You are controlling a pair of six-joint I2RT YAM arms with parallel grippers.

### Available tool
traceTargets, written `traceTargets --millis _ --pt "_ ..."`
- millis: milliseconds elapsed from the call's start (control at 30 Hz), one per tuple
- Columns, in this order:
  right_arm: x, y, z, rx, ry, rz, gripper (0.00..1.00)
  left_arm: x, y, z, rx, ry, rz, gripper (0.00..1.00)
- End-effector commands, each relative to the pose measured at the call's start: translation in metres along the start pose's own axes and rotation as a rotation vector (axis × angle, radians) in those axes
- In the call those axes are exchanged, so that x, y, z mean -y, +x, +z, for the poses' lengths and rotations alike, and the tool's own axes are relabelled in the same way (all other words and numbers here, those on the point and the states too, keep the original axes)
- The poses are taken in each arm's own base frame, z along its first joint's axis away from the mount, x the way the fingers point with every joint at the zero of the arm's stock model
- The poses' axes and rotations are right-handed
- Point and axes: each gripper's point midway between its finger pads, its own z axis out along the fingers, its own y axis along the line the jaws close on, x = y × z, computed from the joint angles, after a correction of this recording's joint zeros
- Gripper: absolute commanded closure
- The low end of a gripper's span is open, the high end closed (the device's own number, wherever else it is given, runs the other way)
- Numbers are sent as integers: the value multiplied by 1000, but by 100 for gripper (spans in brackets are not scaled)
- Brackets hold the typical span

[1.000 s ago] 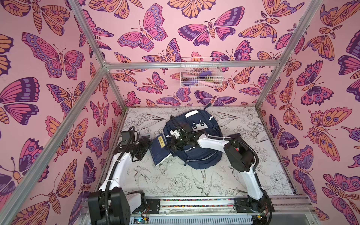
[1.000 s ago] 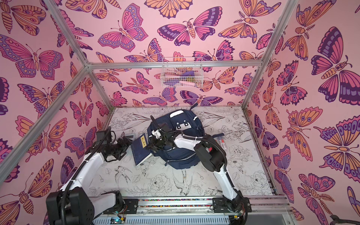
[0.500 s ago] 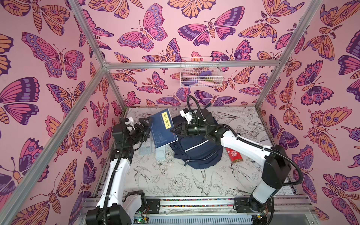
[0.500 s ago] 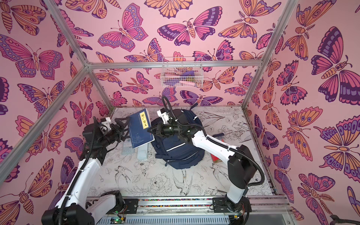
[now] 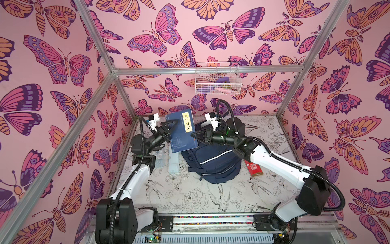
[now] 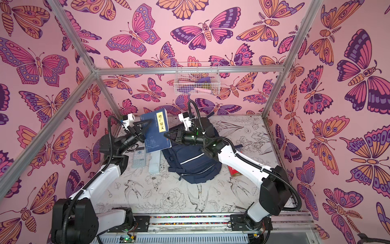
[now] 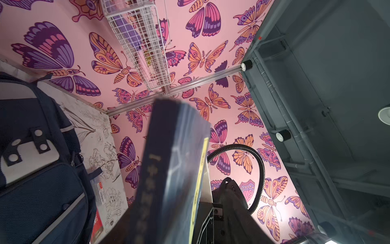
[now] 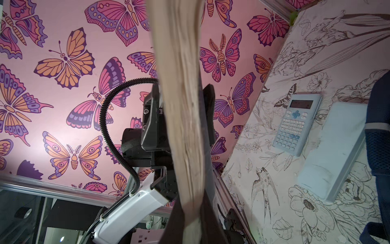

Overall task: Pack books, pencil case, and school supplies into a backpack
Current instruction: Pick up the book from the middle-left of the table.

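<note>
The book (image 5: pixel 183 135) stood upright in the air above the far left part of the table (image 5: pixel 190 196). Its cover and yellow title strip faced the cameras in both top views (image 6: pixel 156 135), and its lower edge hung over the pale blue case and the left side of the backpack (image 5: pixel 213 162).

The right pincer (image 5: pixel 193 135) was clamped tight on the book's right edge. In the right wrist view the cream page block (image 8: pixel 181 105) rose straight out from between its jaws.

The left pincer (image 5: pixel 176 123) sat at the book's left, spine edge, with one finger lying across the front cover and the other behind it. In the right wrist view its fingers (image 8: pixel 150 118) stood on either side of the book. In the left wrist view the blurred spine (image 7: pixel 168 169) filled the gap. Whether those jaws pressed the book or only straddled it, I could not tell.

The backpack lay flat in the middle of the table, toward the far edge. Near the left edge lay the calculator (image 8: pixel 295 124) and, just beside it, the pale blue case (image 8: pixel 335 152), which sat between calculator and backpack. Both were partly hidden by the book and left arm in the top views.

A red flat item (image 5: pixel 254 169) lay just beside the backpack toward the right edge, partly under the right arm. A wire basket (image 5: pixel 217 81) hung on the back wall.
</note>
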Motion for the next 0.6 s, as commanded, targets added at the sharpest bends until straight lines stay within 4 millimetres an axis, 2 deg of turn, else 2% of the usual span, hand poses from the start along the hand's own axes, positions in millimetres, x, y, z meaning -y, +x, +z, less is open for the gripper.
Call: traceTargets --millis 0,133,167,233,267,300,367,467,567 --pt "-28 -9 -13 40 -55 -23 91 20 15 3 -74 62 79 100" --pt "-5 -8 -33 14 83 -30 34 19 25 8 -140 49 103 100" --pt "4 -8 -40 -11 133 -41 28 20 29 10 -165 46 109 100" --pt "16 -9 -53 -48 172 -54 22 17 38 15 -223 43 102 100" --pt "17 -9 -58 -65 163 -57 20 20 43 18 -257 53 105 100" --pt "17 -11 -63 -79 159 -69 19 9 47 24 -295 43 78 100" --pt "22 -10 -69 -122 186 -104 17 11 59 32 -354 62 80 100" --pt "16 -5 -67 -190 155 -155 17 11 70 42 -412 78 77 100" --pt "5 -7 -66 -183 106 -199 14 5 73 49 -432 78 63 100"
